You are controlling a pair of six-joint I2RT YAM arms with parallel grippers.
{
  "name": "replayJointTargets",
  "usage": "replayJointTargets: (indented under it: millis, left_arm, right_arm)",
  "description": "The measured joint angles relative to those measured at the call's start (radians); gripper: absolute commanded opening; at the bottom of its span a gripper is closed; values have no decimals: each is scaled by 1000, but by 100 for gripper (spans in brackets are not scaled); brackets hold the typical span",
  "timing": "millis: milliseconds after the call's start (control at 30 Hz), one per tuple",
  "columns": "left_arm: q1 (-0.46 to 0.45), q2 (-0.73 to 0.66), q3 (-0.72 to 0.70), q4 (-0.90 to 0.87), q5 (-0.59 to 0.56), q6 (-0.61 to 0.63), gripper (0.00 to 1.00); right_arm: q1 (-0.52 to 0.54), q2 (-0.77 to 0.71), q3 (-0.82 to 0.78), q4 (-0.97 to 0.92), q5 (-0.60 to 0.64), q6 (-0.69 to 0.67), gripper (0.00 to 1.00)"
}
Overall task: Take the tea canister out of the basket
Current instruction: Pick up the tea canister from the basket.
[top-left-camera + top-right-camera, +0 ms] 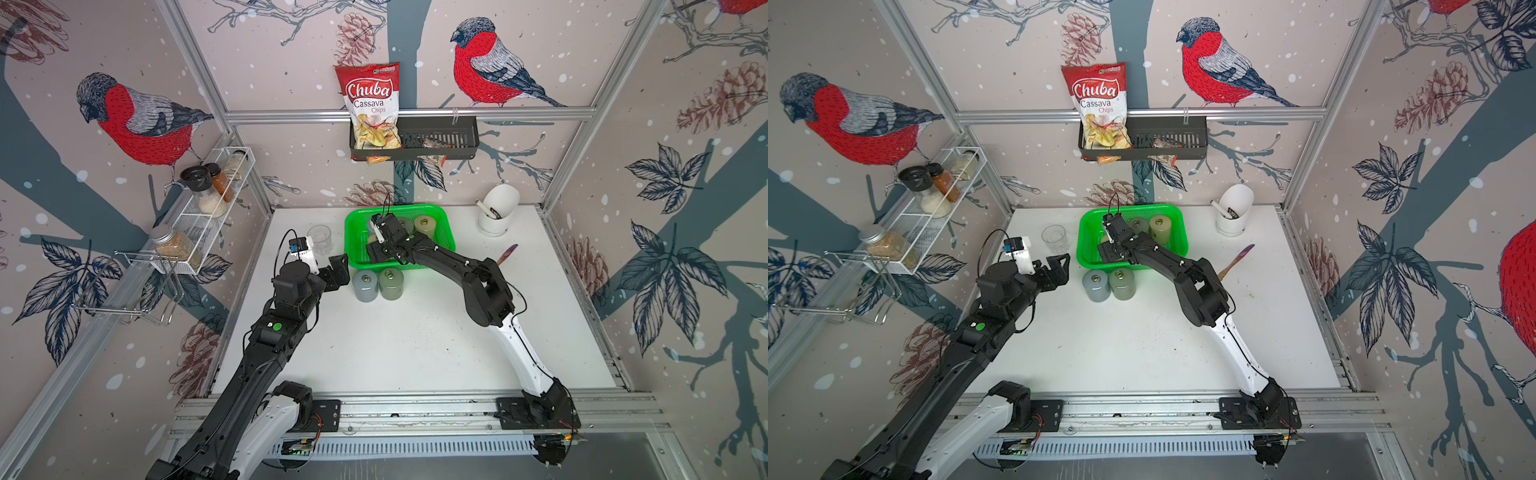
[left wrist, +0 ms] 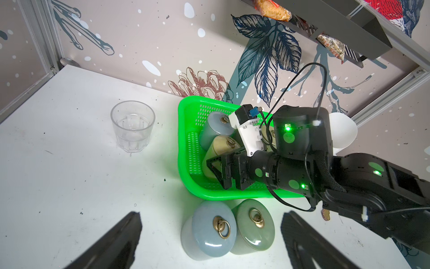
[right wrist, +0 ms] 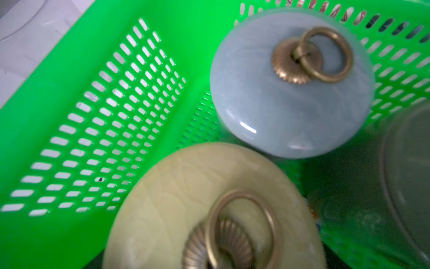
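Right tool point(image 2: 215, 171) inside basket point(image 2: 185, 149), jaws pinching tilted cream canister point(image 2: 221, 144); left tool point(image 1: 338, 270) spread wide, empty.

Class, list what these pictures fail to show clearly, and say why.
- Right gripper: whether it grips the cream canister; its own wrist covers the jaws in both top views.
- Grey-green canister: blurred, cut off by the right wrist view's edge.
- White holder's contents: too small in a top view.

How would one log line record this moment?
right gripper: grips cream canister in basket | left gripper: open, outside basket
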Motion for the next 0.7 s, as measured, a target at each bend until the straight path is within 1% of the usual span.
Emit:
replayJointTargets:
  millis: [267, 400, 567, 700]
  left_arm:
    - [0, -4, 0, 0, 0, 0, 98]
    - [0, -4, 0, 0, 2, -1, 98]
    - [0, 6, 0, 2, 5, -2, 98]
    - [0, 18, 0, 3, 7, -7, 97]
  right_arm:
    - [17, -74, -30, -16, 0, -24, 0]
    - [21, -136, -49, -18, 9, -28, 0]
    - [25, -264, -114, -16, 33, -33, 0]
    - [32, -385, -202, 12, 39, -48, 0]
